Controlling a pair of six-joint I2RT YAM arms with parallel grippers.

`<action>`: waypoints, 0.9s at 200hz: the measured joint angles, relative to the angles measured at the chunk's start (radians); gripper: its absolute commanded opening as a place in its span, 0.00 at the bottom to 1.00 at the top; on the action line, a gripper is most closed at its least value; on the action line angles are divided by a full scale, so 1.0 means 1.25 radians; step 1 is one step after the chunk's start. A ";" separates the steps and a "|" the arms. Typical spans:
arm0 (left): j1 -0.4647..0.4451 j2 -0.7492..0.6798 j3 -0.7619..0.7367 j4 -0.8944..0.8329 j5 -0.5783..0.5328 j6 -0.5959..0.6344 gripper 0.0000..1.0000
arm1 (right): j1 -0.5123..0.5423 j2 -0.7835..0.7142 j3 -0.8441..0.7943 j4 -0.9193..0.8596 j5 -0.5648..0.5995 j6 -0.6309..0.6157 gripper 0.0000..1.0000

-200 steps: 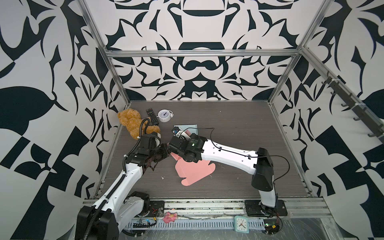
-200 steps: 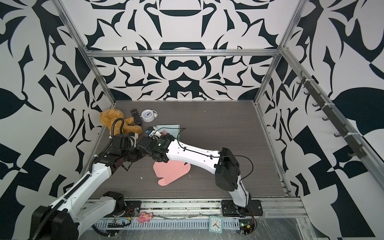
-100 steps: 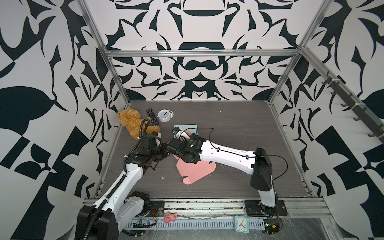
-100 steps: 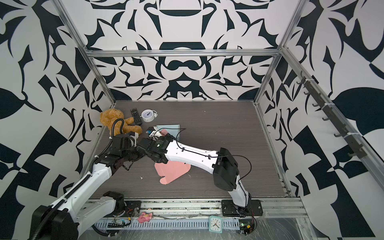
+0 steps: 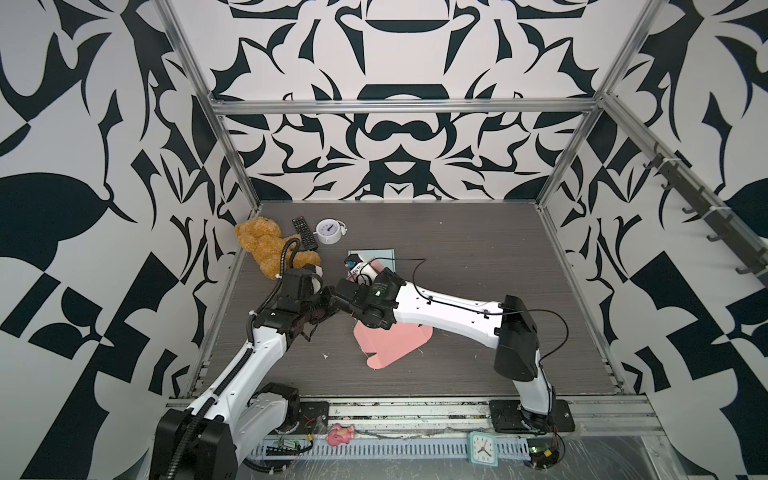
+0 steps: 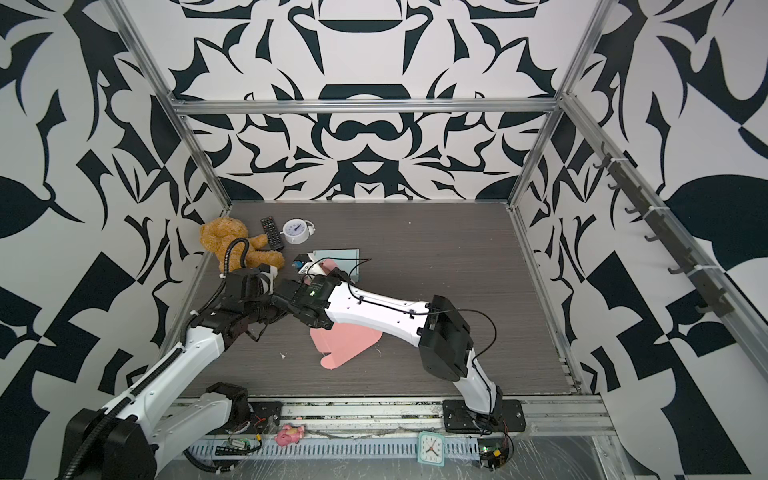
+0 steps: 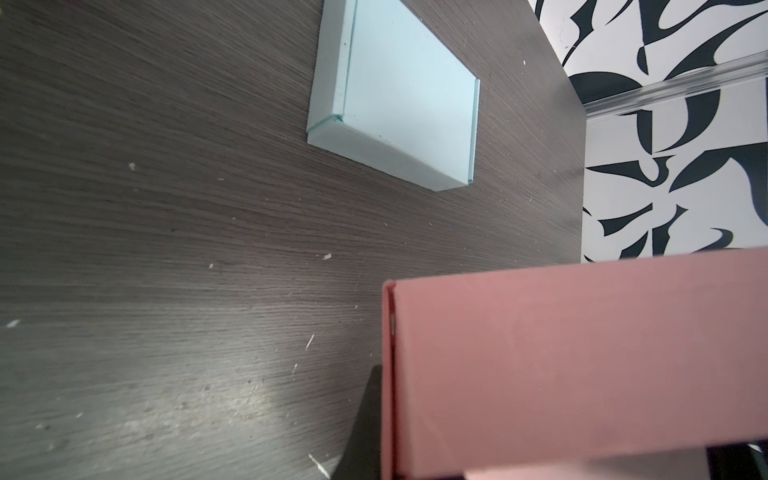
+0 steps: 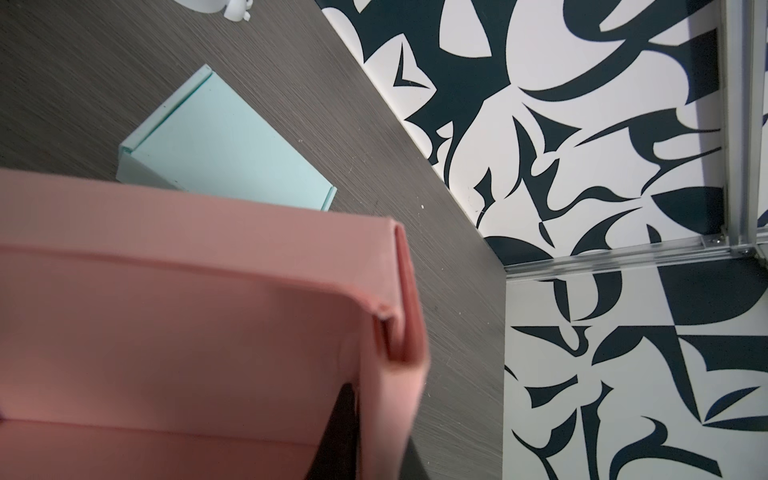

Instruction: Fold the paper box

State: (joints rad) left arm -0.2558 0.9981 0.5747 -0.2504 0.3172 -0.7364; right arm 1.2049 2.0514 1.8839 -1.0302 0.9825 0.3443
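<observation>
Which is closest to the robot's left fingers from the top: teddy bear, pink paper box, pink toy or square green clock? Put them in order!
From the left fingers, in a top view:
1. pink paper box, right at them.
2. teddy bear, behind, by the left wall.
3. pink toy, at the front rail.
4. square green clock, front rail, far right.

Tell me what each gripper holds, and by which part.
Left gripper: shut on a raised wall of the pink paper box. Right gripper: at the box's folded corner; whether it grips cannot be told.
</observation>
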 measured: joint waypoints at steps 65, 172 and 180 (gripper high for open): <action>0.000 0.000 0.000 0.006 -0.007 0.001 0.06 | 0.015 -0.074 -0.077 0.058 -0.031 0.009 0.34; -0.027 0.001 0.001 0.027 -0.027 0.157 0.07 | 0.017 -0.424 -0.308 0.247 -0.259 0.043 0.77; -0.037 0.004 0.002 0.033 -0.031 0.174 0.07 | 0.006 -0.464 -0.331 0.260 -0.292 0.045 0.78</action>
State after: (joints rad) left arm -0.3023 1.0027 0.5774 -0.2096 0.2787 -0.5194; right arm 1.2121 1.4715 1.4700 -0.7052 0.6170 0.4011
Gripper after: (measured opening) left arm 0.093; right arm 0.773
